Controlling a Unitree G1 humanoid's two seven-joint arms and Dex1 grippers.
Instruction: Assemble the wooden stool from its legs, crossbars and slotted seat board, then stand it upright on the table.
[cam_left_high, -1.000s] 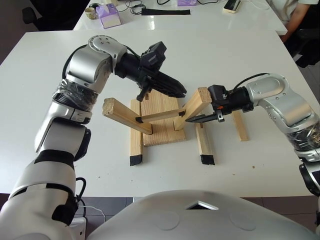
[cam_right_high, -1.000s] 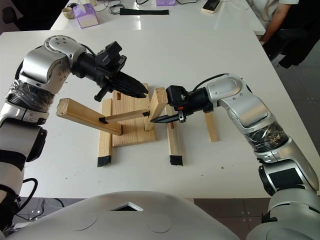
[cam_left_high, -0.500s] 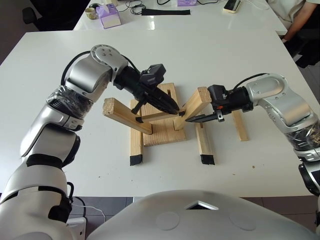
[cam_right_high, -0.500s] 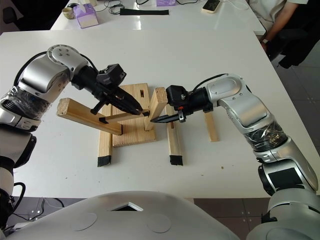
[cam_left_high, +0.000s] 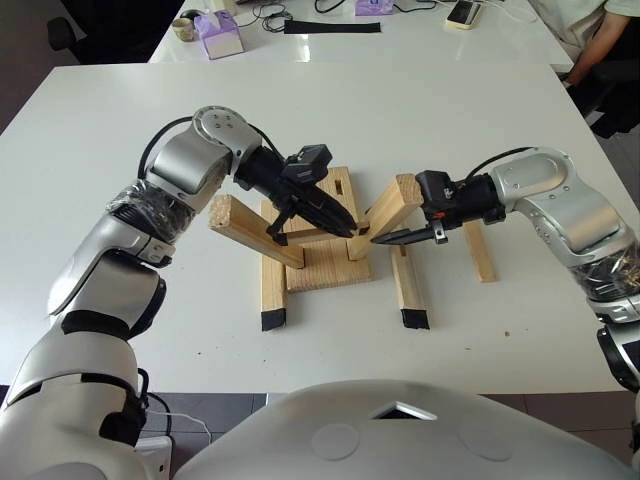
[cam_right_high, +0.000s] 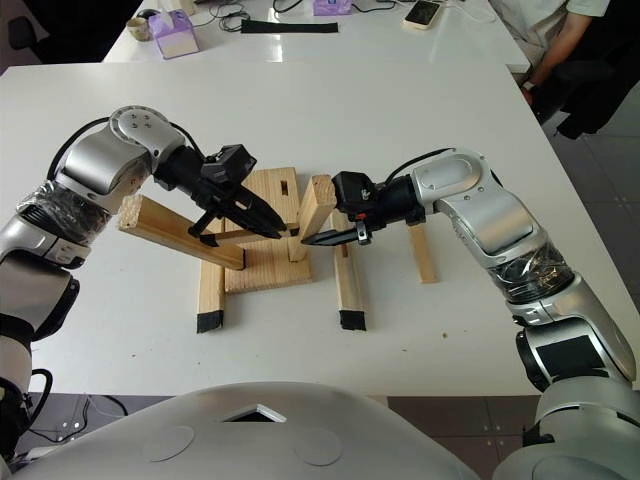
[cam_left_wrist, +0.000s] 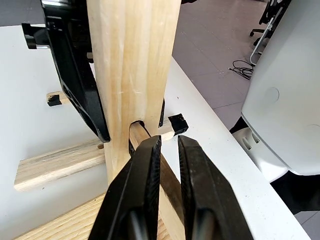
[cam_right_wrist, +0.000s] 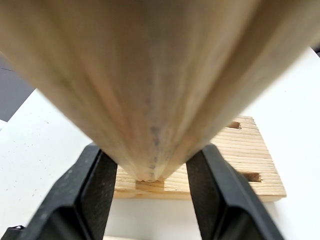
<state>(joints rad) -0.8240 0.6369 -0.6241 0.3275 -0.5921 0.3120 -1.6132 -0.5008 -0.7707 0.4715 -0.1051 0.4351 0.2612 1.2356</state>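
White surface (cam_left_high: 480, 110) in an office, tissue box (cam_left_high: 218, 32) on another surface (cam_left_high: 420, 25) behind, left gripper (cam_left_high: 347, 230) pressing on crossbar (cam_left_high: 305, 236), right gripper (cam_left_high: 379, 229) clamping tilted leg (cam_left_high: 401, 194).

From where I stand, the far half of the table (cam_left_high: 480, 110) is bare, and so is the strip along its near edge; a hand could sweep through either. The middle is crowded. 2 raised legs (cam_left_high: 250, 230) lean over the seat board (cam_left_high: 322, 268), joined by a crossbar (cam_left_high: 305, 237). The left gripper (cam_left_high: 345, 226) sits right at that crossbar, blocking the gap between them. The right gripper (cam_left_high: 380, 228) has its fingers (cam_left_high: 400, 238) clamped on the right raised leg (cam_left_high: 392, 203), barring that side. 2 loose legs (cam_left_high: 271, 290) and a loose crossbar lie flat: 1 along the board's left edge, 1 near its right, the crossbar further right under the right arm. Between those last 2 runs a narrow lane of bare table.
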